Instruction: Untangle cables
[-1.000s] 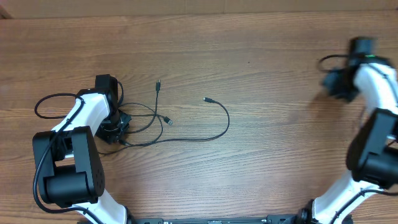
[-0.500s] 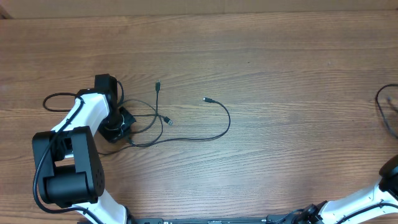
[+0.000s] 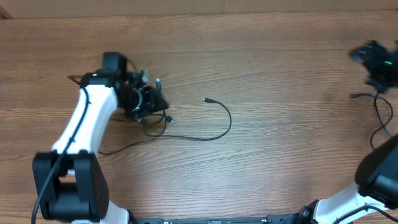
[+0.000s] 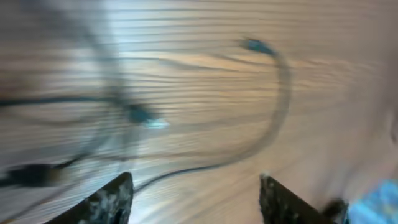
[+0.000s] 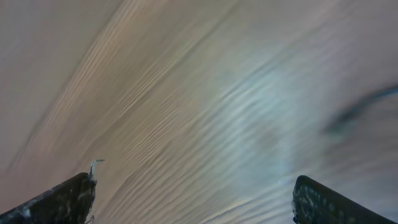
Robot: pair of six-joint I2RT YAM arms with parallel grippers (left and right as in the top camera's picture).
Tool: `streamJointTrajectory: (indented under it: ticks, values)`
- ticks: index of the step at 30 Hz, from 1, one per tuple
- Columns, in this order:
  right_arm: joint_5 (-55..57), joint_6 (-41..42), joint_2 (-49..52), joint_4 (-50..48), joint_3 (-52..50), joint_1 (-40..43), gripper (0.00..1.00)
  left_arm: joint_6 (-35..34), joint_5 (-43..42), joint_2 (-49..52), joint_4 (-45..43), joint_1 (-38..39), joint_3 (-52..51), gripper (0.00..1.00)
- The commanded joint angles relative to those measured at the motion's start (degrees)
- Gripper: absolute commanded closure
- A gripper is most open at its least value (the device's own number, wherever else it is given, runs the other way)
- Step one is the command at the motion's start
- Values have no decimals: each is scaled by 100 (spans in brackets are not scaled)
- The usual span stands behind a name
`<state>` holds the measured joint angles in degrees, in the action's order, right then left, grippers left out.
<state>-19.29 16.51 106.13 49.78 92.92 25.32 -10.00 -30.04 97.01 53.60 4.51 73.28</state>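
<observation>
Looks like a robotics lab: left arm and right arm mounted at a wood-grain table.

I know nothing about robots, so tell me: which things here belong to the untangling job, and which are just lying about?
Job: thin black cables; left end effector above them; right arm, near a loose cable.
Just there: wooden table.

Table: one, wooden, mid-brown, filling almost the whole overhead view. Grain ran left to right in long fine streaks, with darker bands and a few small dark specks. Finish was matt and evenly lit, shadows soft and short. Paler tan strip ran along the far edge, slightly slanted. Both wrist views showed the same wood, heavily blurred; the right one carried a pale bluish sheen across the grain.
</observation>
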Motion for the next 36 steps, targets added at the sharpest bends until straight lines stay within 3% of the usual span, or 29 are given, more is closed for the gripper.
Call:
streamJointTrajectory:
  ticks: [1,2,3,10,12,17,20,26,30,36]
  values:
    - [-164,-9,-107,120,96,-570,0,723,-144,-332,101,455,271,18]
    - [-155,-11,-107,225,96,-850,0,640,181,-437,168,546,437,5]
    - [-138,-9,-107,291,96,-994,0,525,400,-487,212,562,544,0]
    - [-144,192,-85,785,55,-1939,0,-2037,3217,-651,1167,66,1825,0]
    - [-146,173,-85,916,-7,-2190,0,-2483,3567,-651,1392,-107,1947,0]
    - [-787,-629,-63,852,-330,-2935,0,-2430,3587,-586,1976,-485,1945,1]
    - [-881,-680,-61,509,-671,-3506,0,-2579,3652,-584,2291,-835,1947,0]
    - [-977,-1294,-57,-299,-1274,-4782,0,-2852,2643,-584,2461,-2046,1947,0]
    - [-1187,-1794,-57,-660,-1307,-5665,0,-2450,2249,-584,2472,-2747,1947,1]
    - [-748,-1786,50,-1716,-1307,-6784,0,-1661,2291,-584,2693,-3399,1945,1]
